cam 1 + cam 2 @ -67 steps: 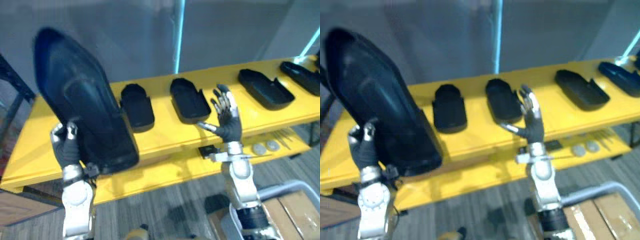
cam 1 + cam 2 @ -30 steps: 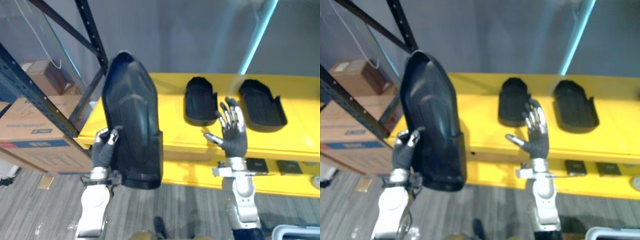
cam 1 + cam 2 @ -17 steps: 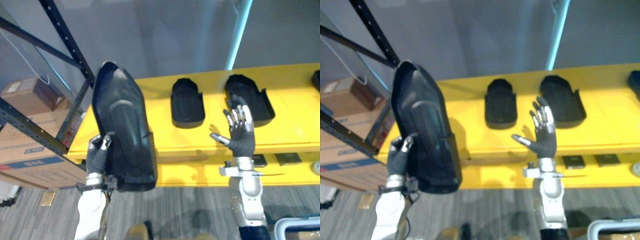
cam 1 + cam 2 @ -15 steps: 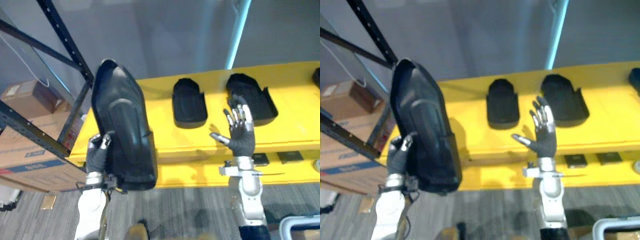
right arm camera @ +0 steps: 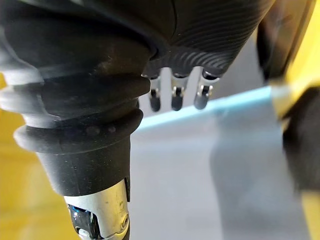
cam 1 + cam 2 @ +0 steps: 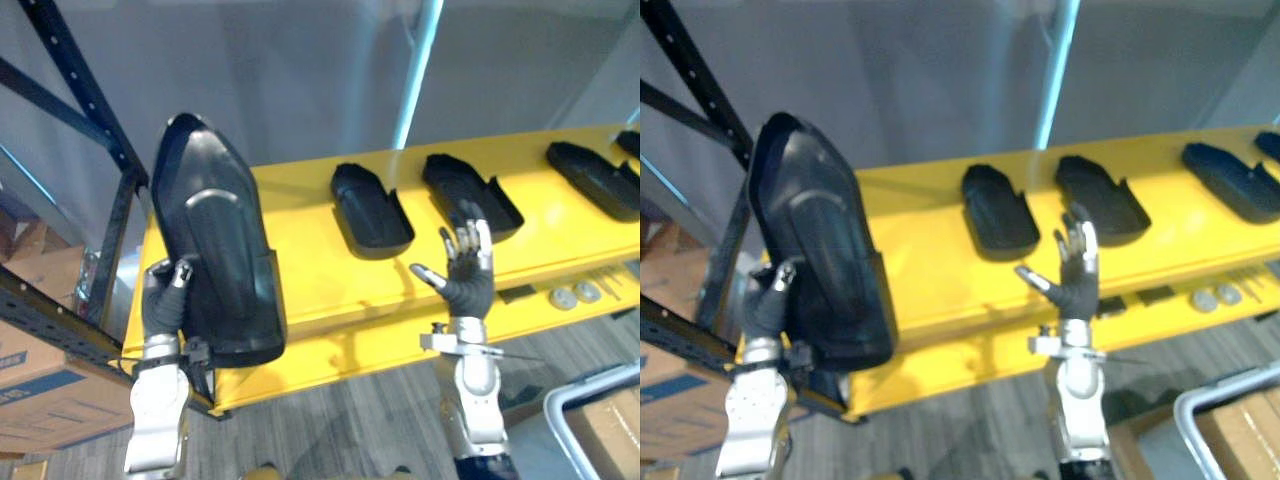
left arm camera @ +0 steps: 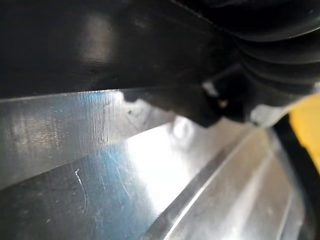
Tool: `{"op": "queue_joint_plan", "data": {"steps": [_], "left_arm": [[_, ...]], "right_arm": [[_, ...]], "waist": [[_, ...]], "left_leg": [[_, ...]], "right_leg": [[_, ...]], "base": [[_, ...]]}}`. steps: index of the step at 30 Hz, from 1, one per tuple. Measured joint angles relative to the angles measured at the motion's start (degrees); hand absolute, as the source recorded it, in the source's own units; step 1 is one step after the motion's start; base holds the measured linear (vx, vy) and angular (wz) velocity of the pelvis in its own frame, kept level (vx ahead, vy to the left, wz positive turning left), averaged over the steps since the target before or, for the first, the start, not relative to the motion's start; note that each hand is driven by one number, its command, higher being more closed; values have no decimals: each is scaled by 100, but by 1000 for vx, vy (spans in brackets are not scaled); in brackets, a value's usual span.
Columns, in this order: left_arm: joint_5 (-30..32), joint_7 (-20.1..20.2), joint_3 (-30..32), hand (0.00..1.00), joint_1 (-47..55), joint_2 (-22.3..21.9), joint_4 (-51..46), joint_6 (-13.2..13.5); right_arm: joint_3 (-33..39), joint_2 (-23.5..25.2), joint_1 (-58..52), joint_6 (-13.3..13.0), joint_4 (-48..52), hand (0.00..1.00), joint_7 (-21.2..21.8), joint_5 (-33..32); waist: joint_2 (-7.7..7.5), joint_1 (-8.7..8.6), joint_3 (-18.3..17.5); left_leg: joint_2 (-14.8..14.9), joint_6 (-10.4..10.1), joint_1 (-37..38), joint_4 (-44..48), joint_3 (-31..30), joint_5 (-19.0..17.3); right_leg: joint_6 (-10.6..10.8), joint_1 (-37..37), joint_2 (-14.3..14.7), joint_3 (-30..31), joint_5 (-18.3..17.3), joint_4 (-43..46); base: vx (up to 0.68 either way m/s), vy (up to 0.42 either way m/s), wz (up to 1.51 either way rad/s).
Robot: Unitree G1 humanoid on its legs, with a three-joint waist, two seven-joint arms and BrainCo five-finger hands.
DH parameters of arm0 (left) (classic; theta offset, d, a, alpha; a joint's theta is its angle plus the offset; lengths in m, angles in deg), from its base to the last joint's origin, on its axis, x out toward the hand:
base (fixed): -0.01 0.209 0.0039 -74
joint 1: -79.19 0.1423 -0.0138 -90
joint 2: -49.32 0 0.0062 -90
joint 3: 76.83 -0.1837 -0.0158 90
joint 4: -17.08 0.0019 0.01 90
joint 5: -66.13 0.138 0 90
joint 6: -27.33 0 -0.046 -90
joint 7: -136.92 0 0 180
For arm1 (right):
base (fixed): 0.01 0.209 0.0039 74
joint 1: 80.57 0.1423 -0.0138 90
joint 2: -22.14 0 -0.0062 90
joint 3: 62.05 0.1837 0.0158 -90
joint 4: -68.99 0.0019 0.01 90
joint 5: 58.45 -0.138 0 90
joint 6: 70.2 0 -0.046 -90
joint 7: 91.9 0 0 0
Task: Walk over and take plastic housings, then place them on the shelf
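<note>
Carrying the big black plastic housing (image 6: 215,260) upright, its left edge clamped by curled fingers of the left hand (image 6: 163,302), calls for a level wrist when lowering it onto the bare yellow shelf (image 6: 310,262) just ahead; right hand (image 6: 466,278), spread and empty, could steady it.

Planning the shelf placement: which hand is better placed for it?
Left. The left hand already grips the big black housing, thumb over its edge, and the dark shelf rack stands on that side. The right hand is open and empty, raised before the yellow table.
</note>
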Motion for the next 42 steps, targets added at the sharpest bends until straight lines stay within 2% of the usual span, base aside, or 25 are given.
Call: {"op": "queue_joint_plan", "data": {"steps": [2, 5, 8, 10, 11, 12, 13, 15, 17, 18, 19, 21, 23, 27, 29, 33, 37, 42], "left_arm": [[6, -13, 33, 100, -34, -2, 0, -196], [-48, -131, 306, 100, -163, 11, 18, -545], [-122, -324, 734, 100, -544, 52, 214, -857], [-253, -513, 917, 100, -818, 259, 621, -1160], [-281, -581, 994, 100, -924, 425, 863, -1341], [-282, -615, 1000, 100, -978, 502, 962, -1446], [-291, -664, 1009, 100, -1071, 578, 1078, -1663], [-404, -659, 1003, 100, -1247, 662, 1224, -1948], [-432, -650, 1005, 100, -1422, 747, 1473, -2119], [-429, -621, 1005, 100, -1609, 771, 1832, -2257], [-431, -590, 985, 100, -1754, 802, 2107, -2357], [-401, -482, 846, 100, -2031, 1042, 2711, -2559], [-375, -346, 590, 100, -2405, 1432, 3419, -2772], [-144, -158, 192, 100, -2911, 1848, 4073, -2930], [100, 2, -20, 100, -3254, 2015, 4435, -3032], [536, 320, -239, 100, -3580, 2155, 4819, -3085], [772, 643, -449, 100, -3808, 2269, 5158, -3187], [888, 673, -442, 100, -3999, 2425, 5731, -3325]], "right_arm": [[669, -59, -208, 46, 210, 0, -416, 369], [1599, -129, -467, 155, 381, 0, -936, 627], [2319, -122, -890, 266, 407, 0, -1212, 649], [2606, -53, -1237, 477, 241, 0, -1223, 467], [2670, 14, -1398, 614, -57, 0, -1064, 255], [2686, 47, -1503, 733, -221, 0, -814, 55], [2638, 79, -1727, 1115, -611, 0, -123, -321], [2334, 60, -2029, 1760, -1735, 0, 705, -357], [2121, 60, -2077, 2100, -2656, 0, 1082, -280], [2105, 55, -2074, 2328, -3443, 0, 1242, -229], [2142, 35, -2039, 2457, -3954, 0, 1257, -234], [2457, 8, -1907, 2596, -4849, 0, 1252, -297], [3104, -71, -1721, 2654, -5599, 0, 1259, -392], [3370, -188, -1708, 2827, -5915, 0, 1379, -404], [3425, -198, -1673, 3057, -6066, 0, 1538, -403], [3504, -181, -1611, 3353, -6318, 0, 1740, -455], [3705, -166, -1595, 3498, -6390, 0, 1792, -530], [3916, -142, -1602, 3527, -6437, 0, 1886, -529]], "waist": [[201, -53, -79], [380, -243, -150], [389, -399, -166], [372, -532, -174], [345, -623, -194], [329, -627, -205], [297, -641, -224], [247, -660, -266], [250, -655, -285], [282, -654, -344], [307, -653, -384], [331, -608, -393], [320, -610, -388], [249, -607, -429], [238, -603, -436], [256, -602, -432], [245, -607, -428], [215, -608, -421]], "left_leg": [[87, -101, 17, -242, 83, 204], [247, -220, 315, -586, 258, 356], [291, -245, 497, -712, 474, 375], [283, -247, 618, -802, 631, 376], [288, -250, 689, -834, 713, 378], [294, -250, 724, -847, 770, 377], [298, -251, 802, -889, 851, 377], [302, -255, 816, -917, 882, 378], [324, -244, 818, -968, 895, 358], [309, -242, 825, -1055, 907, 354], [298, -246, 839, -1109, 907, 371], [255, -245, 896, -1137, 913, 455], [207, -234, 899, -1117, 903, 486], [194, -229, 925, -1116, 895, 506], [205, -224, 968, -1117, 893, 528], [211, -223, 995, -1130, 889, 556], [219, -224, 986, -1165, 835, 596], [225, -226, 975, -1166, 837, 599]], "right_leg": [[52, -98, 137, -23, -37, -55], [9, -83, 331, 107, -11, -73], [-10, -91, 392, 286, -11, -79], [-12, -84, 400, 419, -12, -84], [-14, -81, 409, 474, -13, -83], [-15, -84, 419, 523, -13, -85], [-15, -82, 430, 591, -13, -82], [-15, -83, 432, 599, -14, -79], [-21, -83, 425, 599, -17, -80], [-23, -88, 419, 590, -19, -82], [-27, -89, 417, 584, -21, -83], [-54, -64, 399, 579, -38, -82], [-55, -60, 364, 575, -39, -81], [-89, -71, 364, 565, -59, -63], [-115, -73, 377, 565, -76, -26], [-199, -81, 384, 542, -141, 24], [-206, -77, 382, 445, -168, 21], [-204, -74, 386, 439, -168, 3]], "base": [[-23, -108, -6], [21, -89, -28], [-2, -34, -36], [-26, 6, -36], [-16, 11, -32], [-9, 5, -34], [-8, -2, -26], [-6, -3, -8], [-11, -10, 6], [-6, -9, 10], [6, -5, 8], [0, 0, 0], [0, 0, 0], [0, 0, 0], [-12, -11, -2], [-50, -19, -2], [-48, -15, 4], [-4, -1, 1]]}}
